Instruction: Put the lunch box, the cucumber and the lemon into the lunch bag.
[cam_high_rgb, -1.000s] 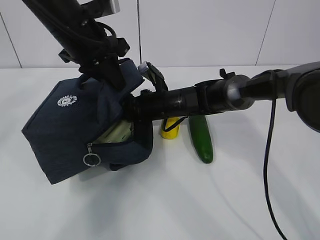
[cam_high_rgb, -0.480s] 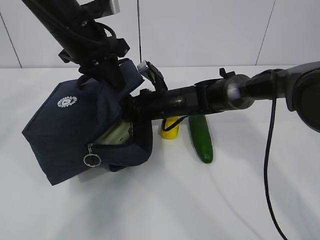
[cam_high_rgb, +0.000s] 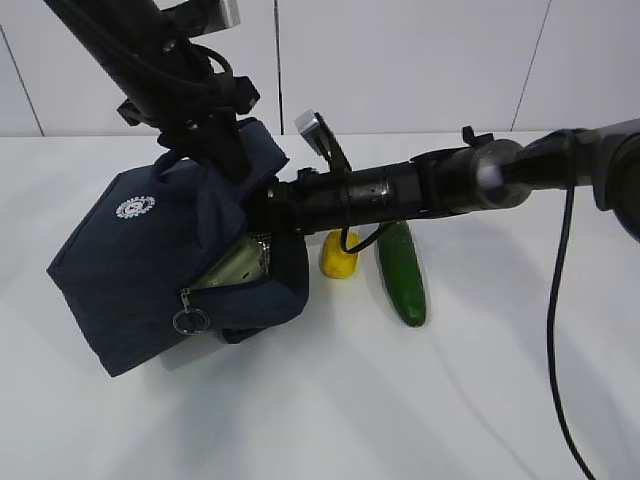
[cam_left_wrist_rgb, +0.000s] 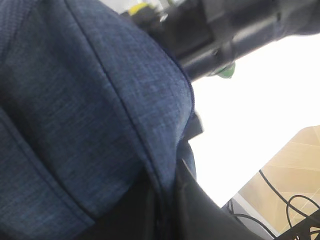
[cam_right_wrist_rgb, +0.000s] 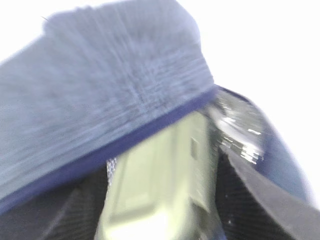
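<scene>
our left gripper (cam_high_rgb: 215, 150) is clamped shut on the top of the lunch bag (cam_high_rgb: 150, 270), holding it tilted on the white table (cam_high_rgb: 400, 400). our right gripper reaches into the bag's open mouth, but it stands open and grips nothing. we see the lunch box (cam_right_wrist_rgb: 160, 185) inside the bag, pale green lid showing. the cucumber (cam_high_rgb: 402, 272) lies on the table right of the bag, the lemon (cam_high_rgb: 338, 257) between them.

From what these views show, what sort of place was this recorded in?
Probably a lab or robot test bench: a bare white table against plain white wall panels, with loose cables on a tiled floor past the table edge.
</scene>
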